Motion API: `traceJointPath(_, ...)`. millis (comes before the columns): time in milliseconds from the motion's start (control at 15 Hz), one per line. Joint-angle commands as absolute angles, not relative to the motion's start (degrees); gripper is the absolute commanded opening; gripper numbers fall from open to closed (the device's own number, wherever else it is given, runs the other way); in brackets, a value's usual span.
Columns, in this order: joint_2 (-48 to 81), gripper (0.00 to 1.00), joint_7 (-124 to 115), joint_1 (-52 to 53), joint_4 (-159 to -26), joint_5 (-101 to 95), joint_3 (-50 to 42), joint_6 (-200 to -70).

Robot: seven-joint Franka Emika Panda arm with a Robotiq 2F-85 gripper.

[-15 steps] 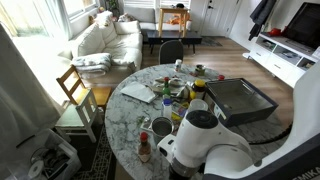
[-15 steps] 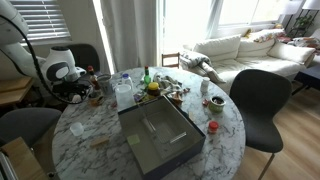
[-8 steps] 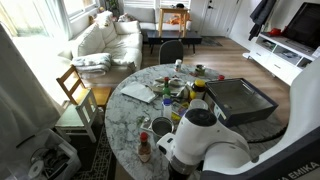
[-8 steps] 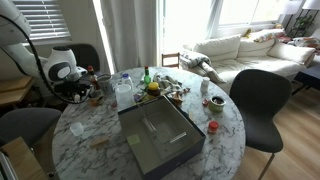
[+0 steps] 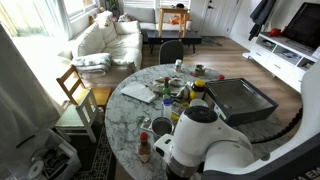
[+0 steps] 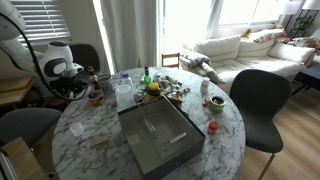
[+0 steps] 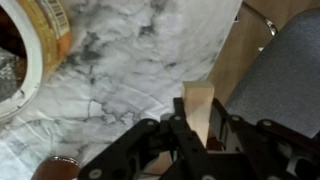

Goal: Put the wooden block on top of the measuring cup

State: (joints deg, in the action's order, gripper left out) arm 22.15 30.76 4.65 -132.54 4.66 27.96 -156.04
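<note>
As gripper (image 7: 197,130) pinches wooden block (image 7: 198,100), chair (image 7: 285,70) (grey) sits beside.

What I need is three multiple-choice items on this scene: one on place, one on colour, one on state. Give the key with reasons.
1. The dark tray sits: A on the marble table; B on the sofa; C on the floor.
2. The wooden block is: A red; B light tan; C black.
3. The gripper is: A open above the block; B out of view; C shut on the block.
Key: 1 A, an exterior view shows it on the tabletop; 2 B, the wrist view shows pale wood; 3 C, the block is pinched from both sides.
</note>
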Motion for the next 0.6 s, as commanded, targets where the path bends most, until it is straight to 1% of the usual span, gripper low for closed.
traceJointPath(0, 10.0, 0.07, 30.3, 2.7, -137.9, 10.1, 31.0, -144.1)
traceJointPath(200, 0.6, 0.07, 28.9, 5.4, -141.0, 14.4, 27.9, -132.5)
traceJointPath(400, -7.4, 0.07, 27.1, 8.7, -144.0, 16.4, 24.0, -124.3)
traceJointPath(467, -8.3, 0.07, 27.0, 9.9, -143.5, 15.5, 22.7, -124.4)
traceJointPath(533, -3.1, 0.07, 27.9, 10.8, -140.7, 14.2, 21.6, -125.6)
